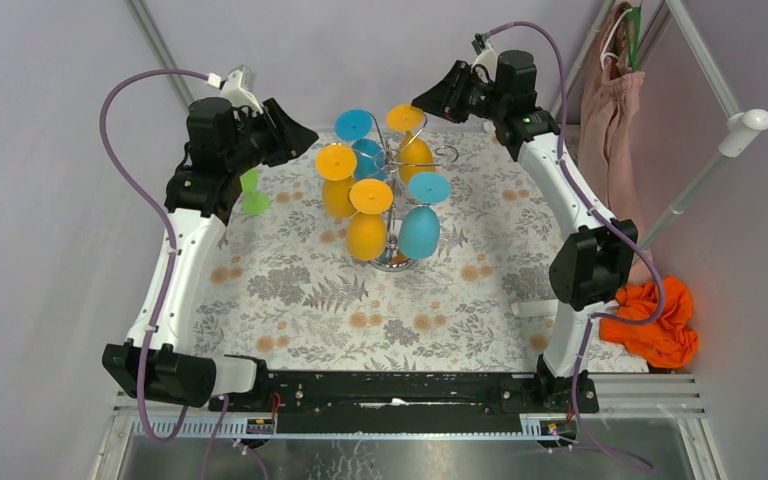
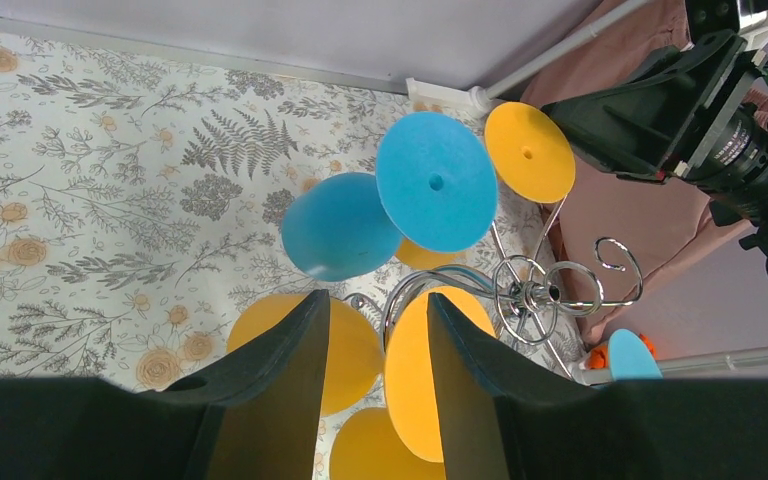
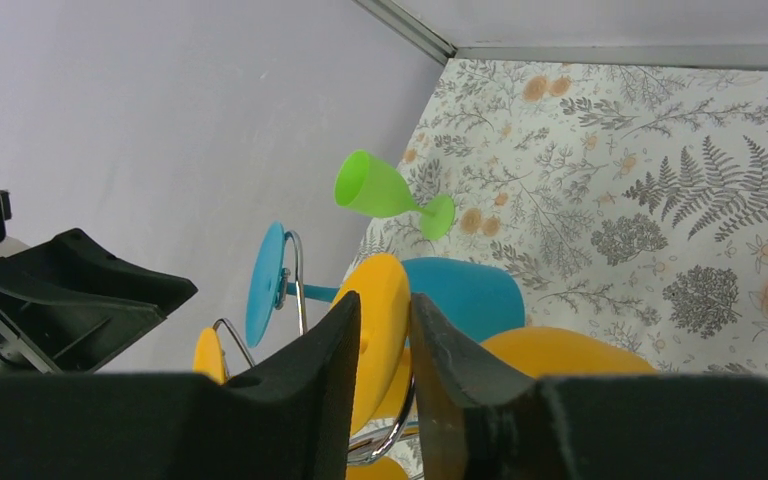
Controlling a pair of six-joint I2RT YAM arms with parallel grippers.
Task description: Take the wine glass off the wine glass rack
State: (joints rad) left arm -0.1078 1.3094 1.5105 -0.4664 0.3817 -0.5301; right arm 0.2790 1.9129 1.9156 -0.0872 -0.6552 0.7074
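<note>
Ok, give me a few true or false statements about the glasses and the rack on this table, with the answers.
1. The green wine glass stands upright on the tablecloth, off the wine glass rack. True.
2. Six glasses hang on the rack. False: five hang there, three orange wine glasses and two blue wine glasses.
3. The hanging glasses have their bowls down and feet up. True.
4. The orange cloth lies beside the rack's base. False: it lies past the tablecloth's right edge.
</note>
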